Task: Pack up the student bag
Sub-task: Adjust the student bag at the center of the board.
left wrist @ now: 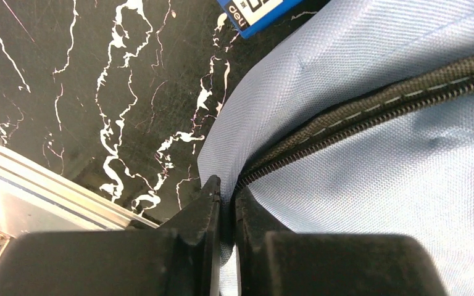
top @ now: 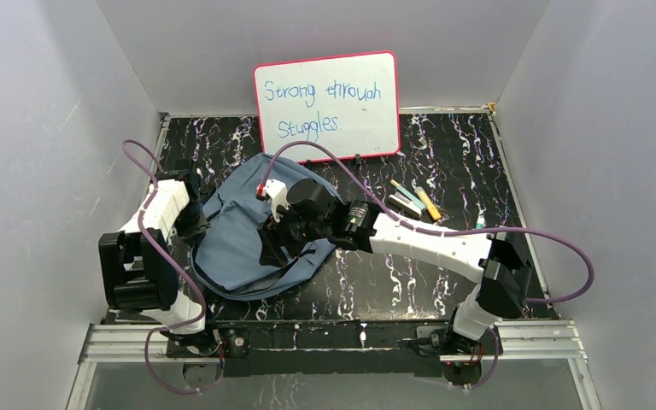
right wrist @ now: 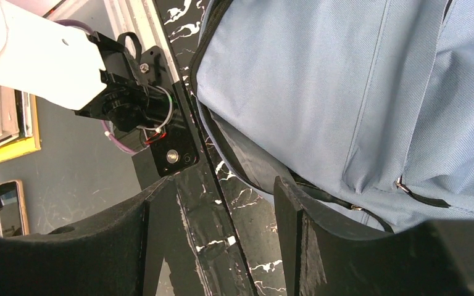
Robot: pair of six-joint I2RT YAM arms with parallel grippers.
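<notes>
The bag lies flat on the black marbled tabletop, left of the middle, in front of the whiteboard that stands against the back wall. It is soft grey-blue cloth, rumpled, with a dark strap trailing from its near edge.

The left gripper sits at the bag's left edge. In the left wrist view the gripper is pinched nearly closed on a fold of the bag, right where the dark zipper runs out to the rim (only a sliver of cloth shows between the fingers). A blue label with white print peeks out at the top of that view, a little clear of the bag's edge.

The right arm reaches across from the right, and the right gripper is over the middle of the bag. From its own camera the right gripper is spread wide with nothing in it: one finger is over bare tabletop, the other over the bag near a small metal ring. I cannot tell whether the fingers touch the cloth.

A few pens lie to the right of the bag, well apart from it.
</notes>
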